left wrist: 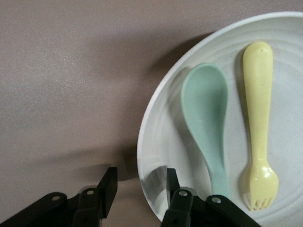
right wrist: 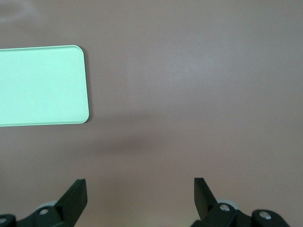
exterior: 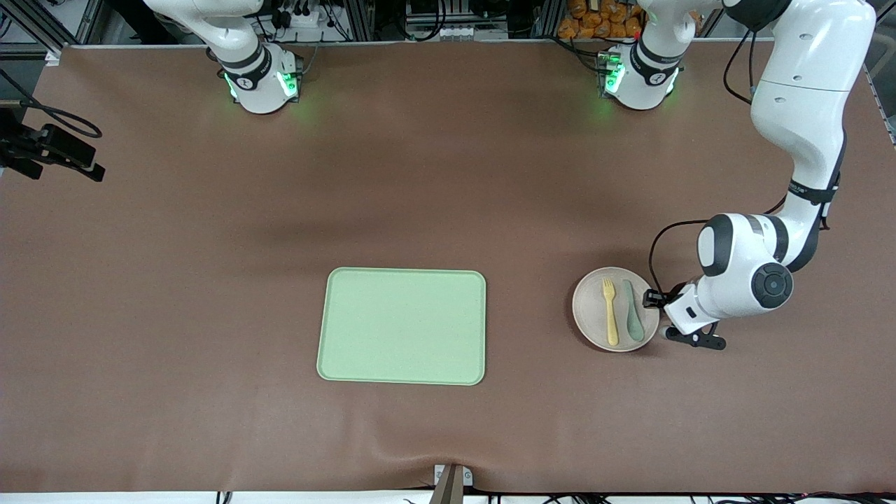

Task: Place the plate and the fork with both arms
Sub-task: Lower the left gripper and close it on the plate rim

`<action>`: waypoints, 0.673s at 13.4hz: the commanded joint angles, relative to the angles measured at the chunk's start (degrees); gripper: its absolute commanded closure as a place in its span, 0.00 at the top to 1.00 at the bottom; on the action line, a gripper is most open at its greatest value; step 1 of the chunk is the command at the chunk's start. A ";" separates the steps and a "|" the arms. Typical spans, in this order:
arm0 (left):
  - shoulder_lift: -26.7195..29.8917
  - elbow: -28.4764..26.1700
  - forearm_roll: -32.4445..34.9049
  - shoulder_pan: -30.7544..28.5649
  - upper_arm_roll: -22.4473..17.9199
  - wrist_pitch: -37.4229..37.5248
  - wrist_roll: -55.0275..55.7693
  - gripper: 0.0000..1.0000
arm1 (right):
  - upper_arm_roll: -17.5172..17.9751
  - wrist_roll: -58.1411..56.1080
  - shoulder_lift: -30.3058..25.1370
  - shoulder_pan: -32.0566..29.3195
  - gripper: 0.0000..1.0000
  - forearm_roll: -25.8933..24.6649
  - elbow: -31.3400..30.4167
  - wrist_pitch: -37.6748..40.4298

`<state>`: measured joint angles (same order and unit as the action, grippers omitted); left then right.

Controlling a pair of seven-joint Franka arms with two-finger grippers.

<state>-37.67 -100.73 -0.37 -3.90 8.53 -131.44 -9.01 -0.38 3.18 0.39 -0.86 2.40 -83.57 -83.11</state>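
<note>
Round beige-pink plate [exterior: 593, 318] on brown worktop [exterior: 210, 280], well apart from empty light-green tray [exterior: 402, 326]; yellow plastic fork [exterior: 610, 312] lies in plate. Left gripper [left wrist: 138, 185], jaws apart astride plate rim. Right gripper [right wrist: 140, 191] high, jaws apart, waiting. Nothing placed yet.

White jointed arms [exterior: 798, 126] with dark grey joints, green-lit bases [exterior: 262, 84], black cables.

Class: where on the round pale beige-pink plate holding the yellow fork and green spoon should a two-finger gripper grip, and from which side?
Grip the round pale plate at its low rim toward the left arm's end, one finger inside and one outside: the left gripper straddles it there, clear of the yellow plastic fork and grey-green spoon.
</note>
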 commanded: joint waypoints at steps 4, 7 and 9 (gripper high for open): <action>0.05 -0.08 0.02 0.47 -0.18 -0.57 -0.04 0.11 | -0.41 0.42 -0.13 0.33 1.00 0.67 0.25 0.49; 0.05 -0.08 0.02 0.73 -0.18 -0.57 -0.04 0.00 | -0.41 0.42 -0.13 0.42 1.00 0.67 0.25 0.49; 0.32 -0.08 0.02 0.73 -0.18 -0.48 -0.22 0.00 | -0.41 0.42 -0.13 0.33 1.00 0.67 0.25 0.49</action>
<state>-37.38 -100.30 -0.37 -3.69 8.86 -131.42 -9.01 -0.38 3.18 0.39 -0.86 2.40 -83.57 -83.11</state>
